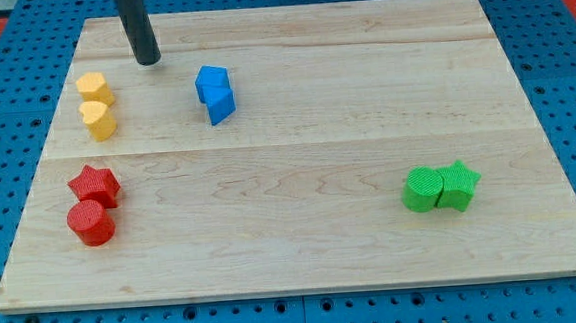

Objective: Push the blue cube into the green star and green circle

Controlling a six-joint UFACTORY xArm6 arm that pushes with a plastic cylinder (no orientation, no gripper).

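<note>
Spanning nearly the whole view, the wooden board (303, 241) lies on a blue pegboard surface (564, 84) and carries every block. I am writing as the arm: there is no gripper here, only a dark rod whose upper part is cut off by the view's top, so nothing opens, closes or holds anything. My tip (149, 62) rests on the board near the view's top left, apart from all blocks, just above and to the right of the yellow pair and to the upper left of the blue ones.

Two blue blocks touch each other there: the upper one reads as the blue cube (211, 83), the lower as a blue wedge-like block (221, 105), though where one ends and the other begins is hard to make out. Well apart, toward the view's lower right, the green circle (422, 189) and green star (459, 184) sit touching, side by side.

I judge the cube to be light, rigid and smooth, likely to slide easily on wood and to twist if struck off centre. There is no taking hold; contact belongs on its upper-left face, opposite the green pair, and the wedge beside it may well travel along.

At the left edge sit two yellow blocks (96, 103), shapes unclear, then a red star (94, 183) touching a red cylinder (90, 223).
</note>
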